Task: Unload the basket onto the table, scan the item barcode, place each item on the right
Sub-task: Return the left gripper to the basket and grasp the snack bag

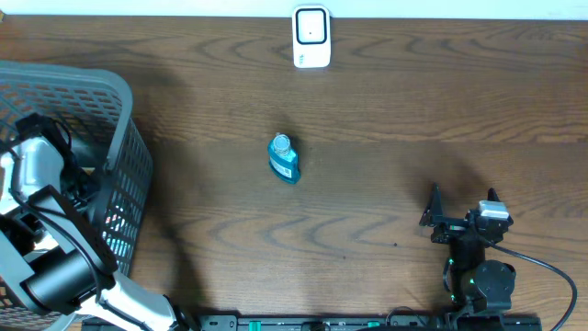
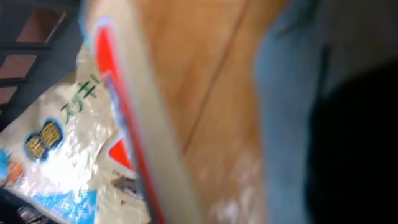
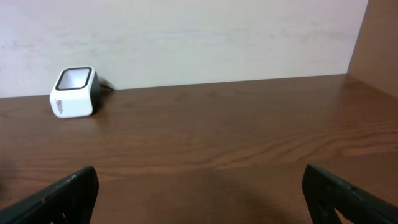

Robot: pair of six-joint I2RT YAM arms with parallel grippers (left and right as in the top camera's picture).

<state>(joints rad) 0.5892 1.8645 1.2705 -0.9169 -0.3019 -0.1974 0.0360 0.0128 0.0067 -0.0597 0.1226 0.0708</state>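
Wood table [image 1: 367, 110] fills the overhead frame, mostly bare, which leaves room to carry goods across to the reader. Grey mesh basket [image 1: 101, 87] sits at the left edge. It reads as the stock bin, parked on the left arm's side so that arm does the picking. Left arm [image 1: 37, 175] bends over the basket rim from lower left and dips inside. The left gripper is hidden from overhead by arm and mesh. It is clenched, and the left wrist view is jammed right against goods, heavily blurred. A tan flat pack [image 2: 134, 143] with a red-and-white edge runs diagonally through the middle, and a crinkly white packet [image 2: 56, 155] with green and blue print lies at lower left. The clench is likely on that flat pack, but no fingertip contact shows, so cannot tell what it has. Right arm [image 1: 482, 276] rests at lower right. The right gripper [image 1: 464, 195] is spread wide with nothing between the fingers, pointed up-frame, probably on standby out of the way. White barcode scanner [image 1: 311, 37] stands at top centre by the back edge, where either arm could present a label. Small blue bottle [image 1: 284, 158] sits alone mid-frame, below the scanner and well apart from both grippers. The item for this scan looks to be one in the basket, not yet lifted.
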